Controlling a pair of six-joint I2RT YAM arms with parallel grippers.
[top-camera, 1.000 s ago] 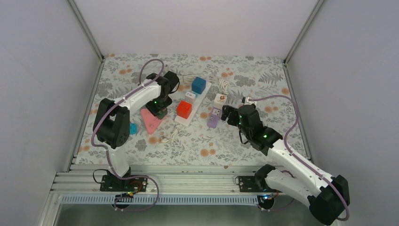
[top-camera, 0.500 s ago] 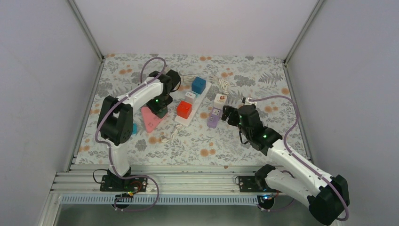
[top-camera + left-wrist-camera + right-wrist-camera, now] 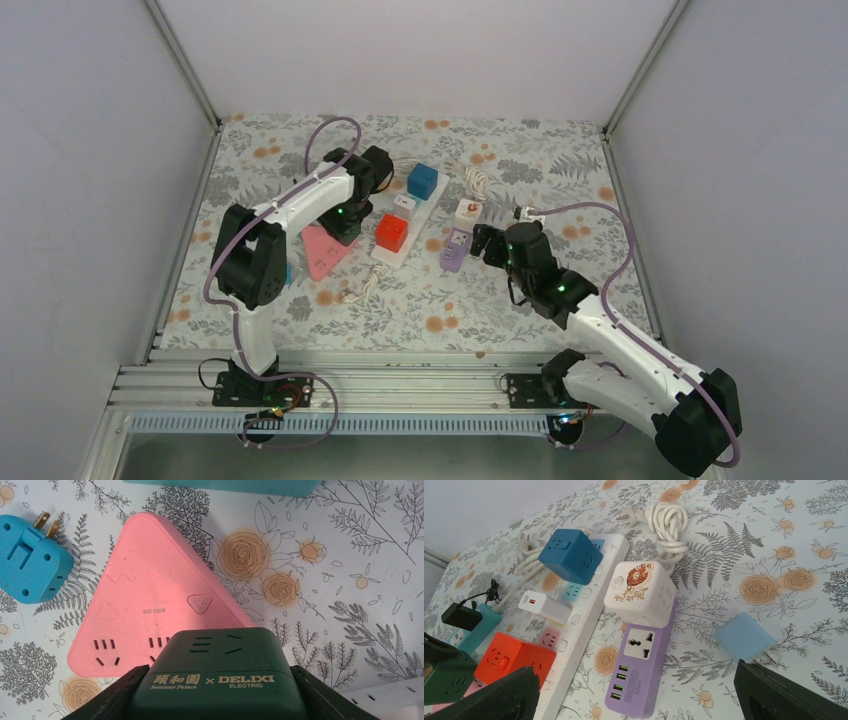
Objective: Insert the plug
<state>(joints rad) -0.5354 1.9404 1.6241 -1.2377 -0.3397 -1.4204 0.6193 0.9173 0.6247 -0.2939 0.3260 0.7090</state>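
Observation:
My left gripper (image 3: 217, 692) is shut on a dark green cube plug (image 3: 220, 665) marked DELIXI. It holds the plug above the far right corner of the pink triangular power strip (image 3: 145, 595), whose sockets show beside the cube. In the top view this gripper (image 3: 345, 228) sits between the pink strip (image 3: 318, 252) and the white power strip (image 3: 418, 222). My right gripper (image 3: 634, 680) is open and empty. It hovers over the purple power strip (image 3: 641, 665), which carries a white cube adapter (image 3: 640, 592).
A blue plug (image 3: 30, 565) lies prongs up, left of the pink strip. The white strip (image 3: 584, 625) holds a blue cube (image 3: 570, 555), a small white adapter (image 3: 544, 607) and an orange cube (image 3: 511, 661). A light blue adapter (image 3: 744, 636) and a coiled white cord (image 3: 666, 522) lie nearby.
My left gripper has shifted a little to the right and farther back with the green cube in it. The right arm has not moved.

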